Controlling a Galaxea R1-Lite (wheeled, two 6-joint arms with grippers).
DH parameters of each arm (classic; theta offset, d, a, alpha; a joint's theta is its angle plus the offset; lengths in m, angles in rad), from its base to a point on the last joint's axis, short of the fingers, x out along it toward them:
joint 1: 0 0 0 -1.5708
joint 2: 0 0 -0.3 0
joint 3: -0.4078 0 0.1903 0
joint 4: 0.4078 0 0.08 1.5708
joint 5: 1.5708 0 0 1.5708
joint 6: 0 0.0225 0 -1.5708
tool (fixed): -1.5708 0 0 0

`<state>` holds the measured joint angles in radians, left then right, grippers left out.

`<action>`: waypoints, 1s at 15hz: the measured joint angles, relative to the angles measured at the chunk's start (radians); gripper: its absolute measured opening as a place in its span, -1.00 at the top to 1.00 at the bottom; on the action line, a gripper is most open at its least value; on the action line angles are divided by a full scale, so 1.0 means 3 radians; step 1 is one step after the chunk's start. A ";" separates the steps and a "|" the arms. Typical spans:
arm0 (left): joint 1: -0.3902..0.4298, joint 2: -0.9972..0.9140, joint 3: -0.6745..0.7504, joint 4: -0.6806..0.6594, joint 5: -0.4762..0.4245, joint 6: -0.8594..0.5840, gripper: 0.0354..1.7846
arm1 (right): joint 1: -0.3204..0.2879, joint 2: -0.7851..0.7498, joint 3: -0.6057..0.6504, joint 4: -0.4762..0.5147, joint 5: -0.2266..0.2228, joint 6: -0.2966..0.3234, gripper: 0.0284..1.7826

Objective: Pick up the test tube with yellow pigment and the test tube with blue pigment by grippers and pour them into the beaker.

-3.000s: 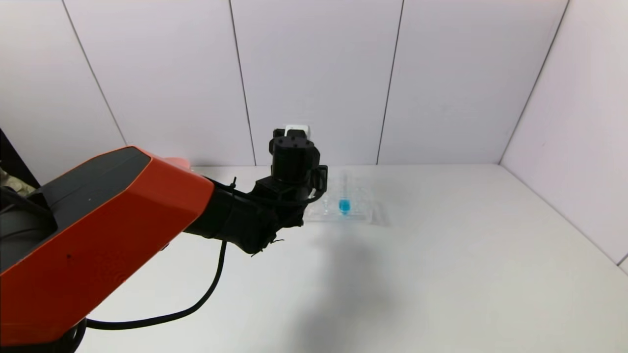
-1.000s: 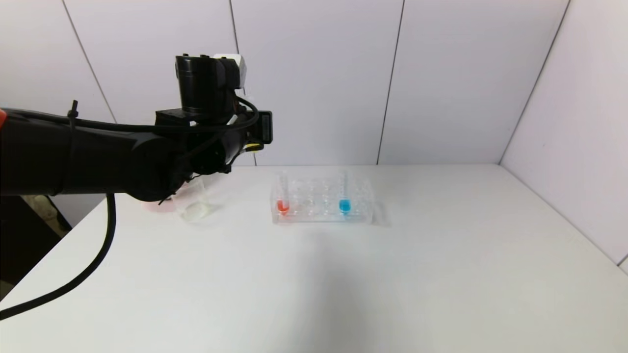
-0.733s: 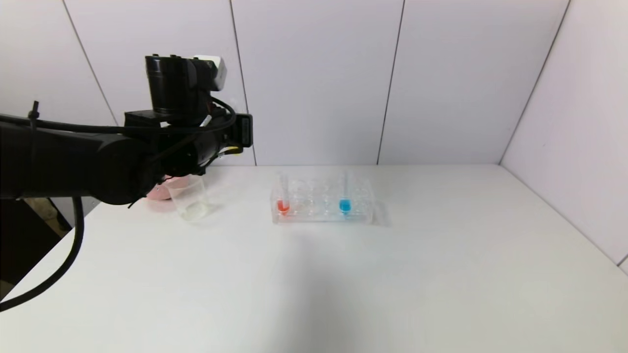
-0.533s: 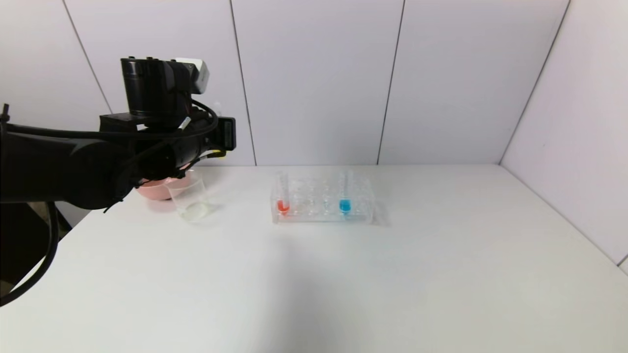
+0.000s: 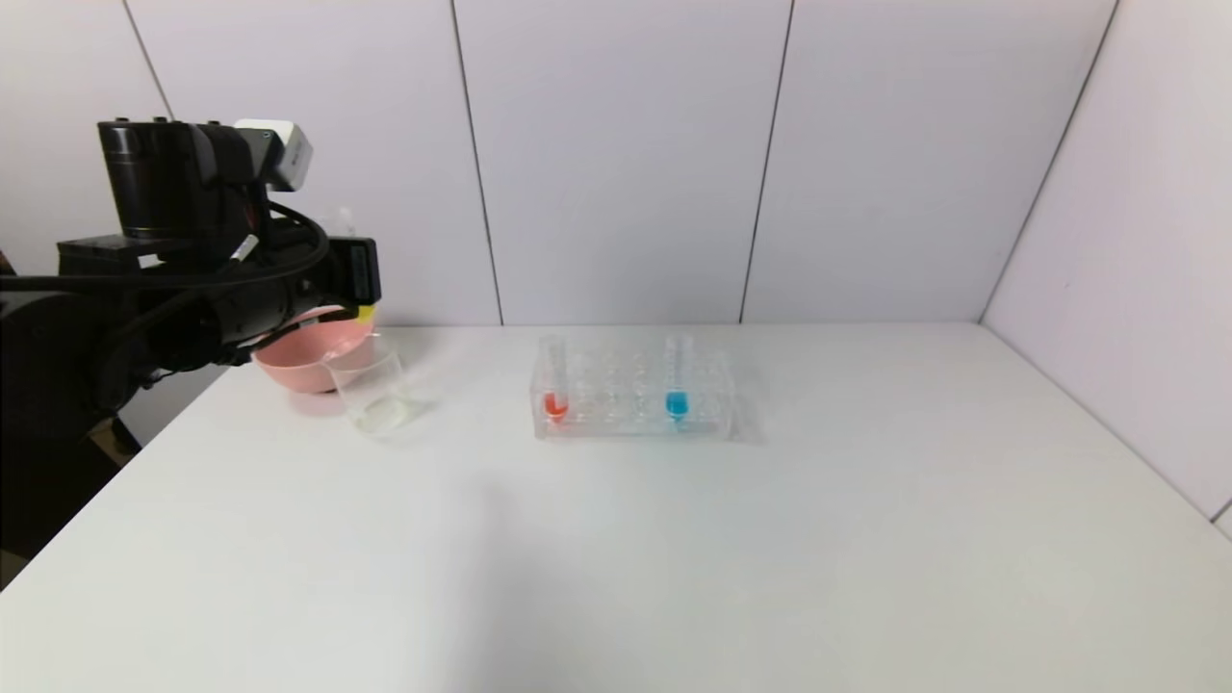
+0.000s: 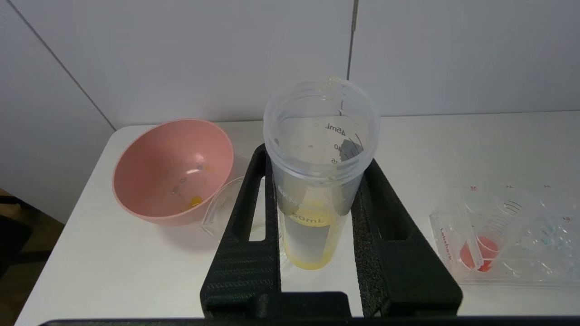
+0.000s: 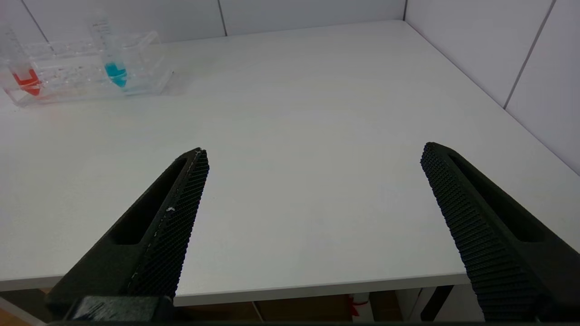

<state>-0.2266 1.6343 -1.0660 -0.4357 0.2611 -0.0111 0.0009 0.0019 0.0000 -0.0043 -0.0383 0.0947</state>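
Plainly, left gripper (image 6: 317, 159) fingers (image 6: 244, 253) were clamped on the test tube with yellow pigment (image 6: 317, 190), yellow liquid still filling its bottom end. It hung over the pink bowl (image 5: 303, 358) rim; the beaker (image 5: 371, 390) sat at its 5 o'clock, faintly tinted. I judged the yellow pour not yet begun.

Right gripper (image 7: 312, 181) idled near the table's front edge, fingers wide apart.

Next came the yellow pour, then the test tube with blue pigment (image 5: 677, 387), upright in the rack (image 5: 630, 423) at the beaker's 3 o'clock. That called for a straight lift, then a tilt over the beaker lip.
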 joint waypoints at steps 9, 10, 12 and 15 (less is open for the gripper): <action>0.0621 -0.0267 0.0279 -0.0008 -0.0391 -0.0004 0.51 | 0.0000 0.0000 0.0000 0.0000 0.0000 0.0000 -0.92; 0.0662 -0.0270 0.0293 -0.0006 -0.0426 -0.0006 0.51 | 0.0000 0.0000 0.0000 0.0001 0.0000 0.0000 -0.92; 0.0736 -0.0268 0.0319 -0.0016 -0.0471 -0.0014 0.51 | 0.0000 0.0000 0.0000 0.0000 0.0000 0.0000 -0.92; 0.0835 -0.0226 0.0335 -0.0150 -0.0552 0.0000 0.51 | 0.0000 0.0000 0.0000 0.0000 0.0000 0.0000 -0.92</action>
<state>0.0238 1.5664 -0.9655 -0.4806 0.0955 -0.0111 0.0009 0.0019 0.0000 -0.0043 -0.0383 0.0947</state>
